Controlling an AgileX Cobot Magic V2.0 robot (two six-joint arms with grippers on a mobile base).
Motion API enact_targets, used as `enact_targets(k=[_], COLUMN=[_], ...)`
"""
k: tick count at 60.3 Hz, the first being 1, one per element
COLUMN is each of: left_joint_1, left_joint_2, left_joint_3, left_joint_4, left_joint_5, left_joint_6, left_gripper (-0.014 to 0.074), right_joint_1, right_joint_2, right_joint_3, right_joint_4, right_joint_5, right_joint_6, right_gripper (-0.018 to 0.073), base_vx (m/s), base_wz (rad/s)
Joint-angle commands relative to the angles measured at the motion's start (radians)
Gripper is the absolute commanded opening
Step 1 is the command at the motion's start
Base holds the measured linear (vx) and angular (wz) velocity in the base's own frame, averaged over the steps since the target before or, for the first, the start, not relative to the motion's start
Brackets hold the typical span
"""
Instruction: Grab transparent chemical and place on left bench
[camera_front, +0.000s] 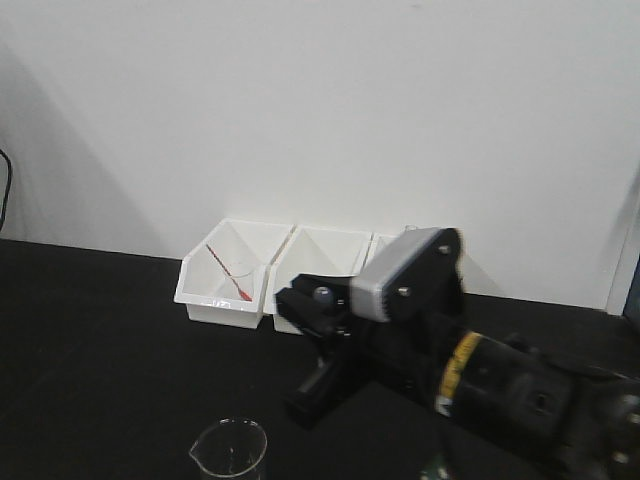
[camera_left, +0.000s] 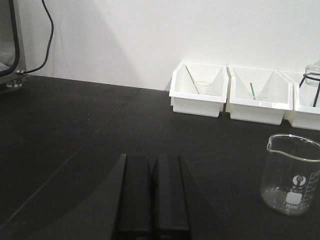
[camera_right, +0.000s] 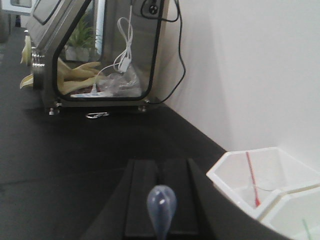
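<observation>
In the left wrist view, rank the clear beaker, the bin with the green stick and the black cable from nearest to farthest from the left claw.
1. The clear beaker, standing on the black bench to the right of the left claw.
2. The bin with the green stick, farther back on the right, against the wall.
3. The black cable, hanging at the far left corner.

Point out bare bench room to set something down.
Free: the wide bench left of the bins, up to the cable; also the strip between bins and beaker. Crowded: the wall side, bins packed together. The right claw holds a dropper.
</observation>
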Motion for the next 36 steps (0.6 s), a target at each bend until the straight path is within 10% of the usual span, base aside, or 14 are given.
enact_targets(k=[1,36], left_joint_1=[-0.002,-0.002], left_joint_2=[-0.019,-0.019], left_joint_3=[0.016,0.016], left_joint_4=[-0.001,-0.001], left_joint_5=[-0.078,-0.078], left_joint_6=[-0.008,-0.008], left_gripper=[-0.0003,-0.0003], right_joint_1=[0.040,0.101], right_joint_2=[0.075,0.400], right_joint_3=[-0.127,-0.295], right_joint_4=[0.038,0.038], right_joint_5=[-0.065,-0.067], right_joint_6=[-0.010,-0.010], right_gripper=[-0.0002,0.0011], base_vx=[0.00,0.00], base_wz=[0.00,0.00])
